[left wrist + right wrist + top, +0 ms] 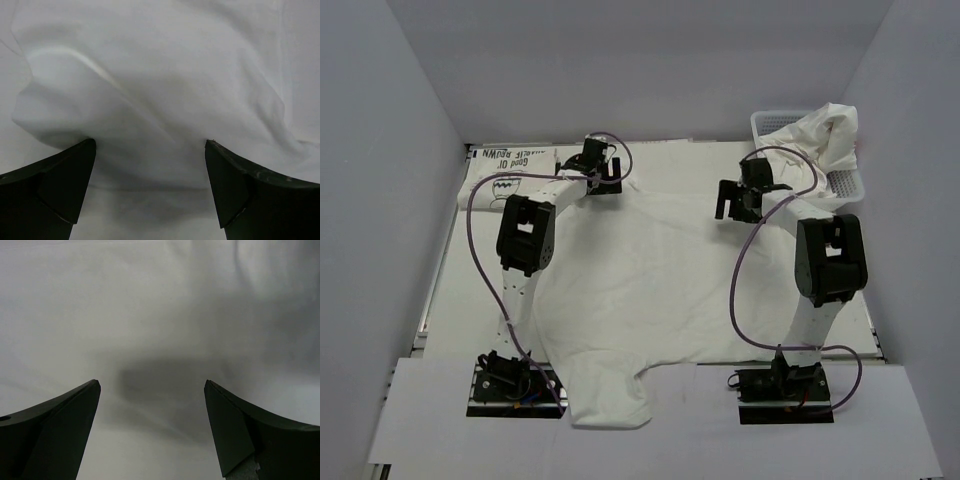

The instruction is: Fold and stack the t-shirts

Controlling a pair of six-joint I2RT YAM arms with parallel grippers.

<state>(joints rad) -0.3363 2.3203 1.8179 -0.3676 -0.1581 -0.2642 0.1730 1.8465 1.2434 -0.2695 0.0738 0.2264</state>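
Note:
A large white t-shirt (pixel 640 290) lies spread across the middle of the table, one sleeve hanging over the near edge. A folded white t-shirt with black lettering (pixel 515 170) lies at the far left. My left gripper (pixel 603 183) is open over the spread shirt's far left edge; in the left wrist view a rumpled fold of white cloth (pixel 150 100) lies just ahead of its fingers. My right gripper (pixel 735 205) is open over the shirt's far right part, above smooth white cloth (pixel 150 330). Neither holds anything.
A white plastic mesh basket (pixel 845 183) stands at the far right with a crumpled white t-shirt (pixel 820 135) spilling out of it. White walls close in the table at left, back and right.

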